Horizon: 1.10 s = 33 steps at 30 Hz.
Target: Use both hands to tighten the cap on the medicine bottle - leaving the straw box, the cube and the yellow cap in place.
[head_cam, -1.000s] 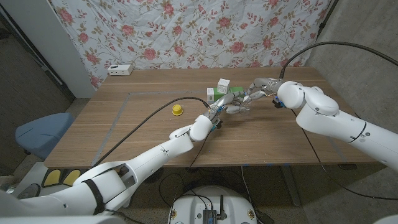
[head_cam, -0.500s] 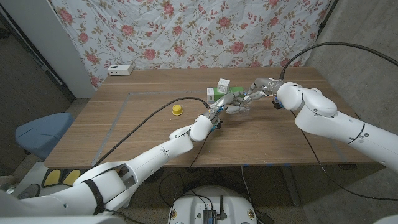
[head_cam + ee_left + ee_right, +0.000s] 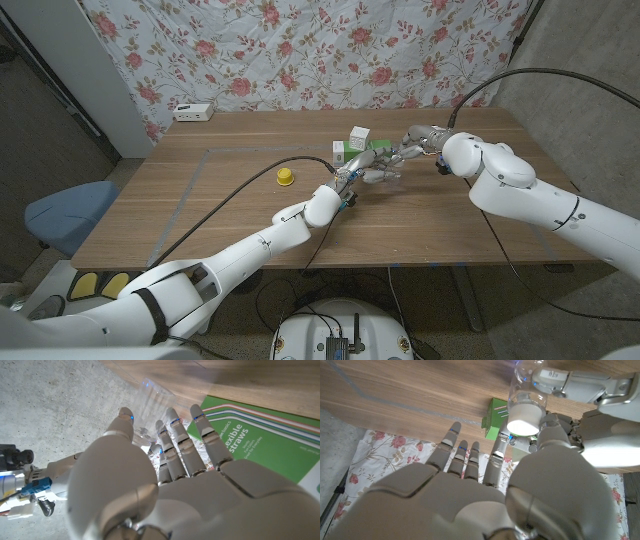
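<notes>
I have both hands at the bottle [image 3: 527,380], which sits mid-table toward the far side, just in front of the straw box [image 3: 368,151]. It is a clear, ribbed plastic cylinder; through my left wrist camera its see-through wall [image 3: 152,402] shows between the thumb and the other fingertips of the left hand [image 3: 165,475], so that hand grips the body. The hand's shell is smooth, grey, with grey segmented fingers.

The cap [image 3: 523,419] is a plain white disc, matte and round. In the right wrist view the right hand's [image 3: 470,490] thumb lies against its side, with at least one fingertip touching near it, so I read that hand as pinching the cap; the remaining fingers reach out straight and apart over the wood. From the head view the two hands [image 3: 368,172] [image 3: 412,147] meet over the bottle and hide most of it.

The straw box is flat green-and-white card with striped print, lying on the table [image 3: 230,210], a brown wood-grain top. A small whitish cube [image 3: 359,135] stands on top of the box. The yellow cap [image 3: 285,177] is a small domed piece, well apart to the left of the hands, beside a black cable [image 3: 240,195] curving across the wood.
</notes>
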### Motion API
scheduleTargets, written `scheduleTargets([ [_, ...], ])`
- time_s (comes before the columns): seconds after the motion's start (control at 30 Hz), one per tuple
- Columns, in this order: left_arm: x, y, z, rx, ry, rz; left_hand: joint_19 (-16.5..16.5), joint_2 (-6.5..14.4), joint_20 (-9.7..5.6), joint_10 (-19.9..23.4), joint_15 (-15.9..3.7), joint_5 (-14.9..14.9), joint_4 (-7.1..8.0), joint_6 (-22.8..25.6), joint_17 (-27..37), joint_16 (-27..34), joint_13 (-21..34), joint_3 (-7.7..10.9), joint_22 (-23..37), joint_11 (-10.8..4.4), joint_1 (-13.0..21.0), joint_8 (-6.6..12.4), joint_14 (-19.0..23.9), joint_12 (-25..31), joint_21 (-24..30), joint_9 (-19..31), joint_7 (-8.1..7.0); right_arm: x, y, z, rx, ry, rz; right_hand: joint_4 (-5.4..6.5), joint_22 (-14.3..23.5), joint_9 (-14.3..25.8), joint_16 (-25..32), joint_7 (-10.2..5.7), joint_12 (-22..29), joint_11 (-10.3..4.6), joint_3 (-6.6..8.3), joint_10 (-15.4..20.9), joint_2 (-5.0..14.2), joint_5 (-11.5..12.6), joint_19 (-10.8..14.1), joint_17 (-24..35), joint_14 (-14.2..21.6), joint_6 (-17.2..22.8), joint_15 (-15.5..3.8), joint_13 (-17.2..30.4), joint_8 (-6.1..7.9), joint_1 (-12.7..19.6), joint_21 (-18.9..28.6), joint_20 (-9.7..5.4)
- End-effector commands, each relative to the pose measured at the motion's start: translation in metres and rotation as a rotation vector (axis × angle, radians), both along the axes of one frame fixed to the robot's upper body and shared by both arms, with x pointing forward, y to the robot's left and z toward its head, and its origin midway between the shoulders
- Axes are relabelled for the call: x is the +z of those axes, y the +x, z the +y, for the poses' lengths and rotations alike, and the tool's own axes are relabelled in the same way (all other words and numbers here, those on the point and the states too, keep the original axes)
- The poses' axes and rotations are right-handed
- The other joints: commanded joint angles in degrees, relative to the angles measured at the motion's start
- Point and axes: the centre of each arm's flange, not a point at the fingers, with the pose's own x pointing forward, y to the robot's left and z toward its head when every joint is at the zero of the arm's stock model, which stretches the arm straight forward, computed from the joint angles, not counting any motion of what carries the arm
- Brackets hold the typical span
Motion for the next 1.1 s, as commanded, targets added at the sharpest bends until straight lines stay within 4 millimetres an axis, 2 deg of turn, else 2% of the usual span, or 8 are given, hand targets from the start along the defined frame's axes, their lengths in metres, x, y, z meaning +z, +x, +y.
scheduleTargets([
  [0.03, 0.0001, 0.0009, 0.0018, 0.002, -0.006, 0.002, -0.3, 0.5, 0.12, 0.9, -2.96, 0.2, -0.05, 0.0, 0.3, 0.1, 0.1, 0.29, 0.1, -0.75, -0.1, 0.24, 0.4, 0.4, -0.1, 0.3, -0.27, 0.0011, 0.0034, 0.0043, -0.039, 0.002, -0.015, 0.04, 0.1, 0.4, 0.5, 0.29, 0.3, -0.07, -0.43, 1.1, -0.06, -0.3, 0.9, 0.2, 0.9, 0.8, 0.14, 0.3, 0.67, -0.7, 0.3, 0.07],
  [0.43, -0.0005, 0.0, 0.0022, 0.003, -0.009, -0.001, -0.4, 0.4, 0.24, 0.8, -2.89, 0.2, -0.02, 0.1, 0.3, 0.1, 0.1, 0.41, 0.1, -0.77, -0.3, 0.25, 0.4, 0.3, -0.1, 0.3, -0.55, 0.0012, 0.0027, 0.0062, -0.07, 0.014, -0.05, 0.2, 0.2, 1.0, 1.1, 0.4, 0.8, -0.16, -0.85, 4.6, 0.04, -0.3, 2.0, 0.4, 3.6, 5.6, -0.39, 0.3, 3.37, -2.1, 0.3, 0.0],
  [0.8, -0.0014, -0.0019, 0.0019, 0.004, -0.009, -0.004, -0.5, 0.4, 0.27, 0.8, -2.96, 0.2, -0.06, 0.3, 0.3, 0.1, 0.2, 0.56, 0.1, -0.73, -0.4, 0.27, 0.3, 0.4, -0.1, 0.3, -0.85, 0.0005, 0.0008, 0.0057, -0.058, 0.031, -0.052, 0.75, 0.2, 0.7, 1.2, 0.65, 0.7, -0.09, -1.27, 5.4, 0.16, -0.4, 2.2, 0.5, 4.1, 6.1, -0.33, 0.3, 3.6, -3.5, 0.2, 0.05],
  [1.1, -0.0017, -0.0031, 0.0008, 0.002, -0.009, -0.007, -0.6, 0.4, 0.23, 0.8, -2.98, 0.2, -0.12, 0.3, 0.3, 0.1, 0.2, 0.71, 0.1, -0.74, -0.4, 0.26, 0.3, 0.4, -0.1, 0.3, -0.92, -0.0008, -0.0007, 0.0051, -0.045, 0.044, -0.056, 1.78, 0.2, 0.6, 1.0, 1.19, 0.4, 0.2, -2.16, 5.6, 0.1, -0.6, 2.2, 0.6, 4.2, 6.7, 0.05, 0.3, 3.9, -6.0, 0.0, 0.28],
])
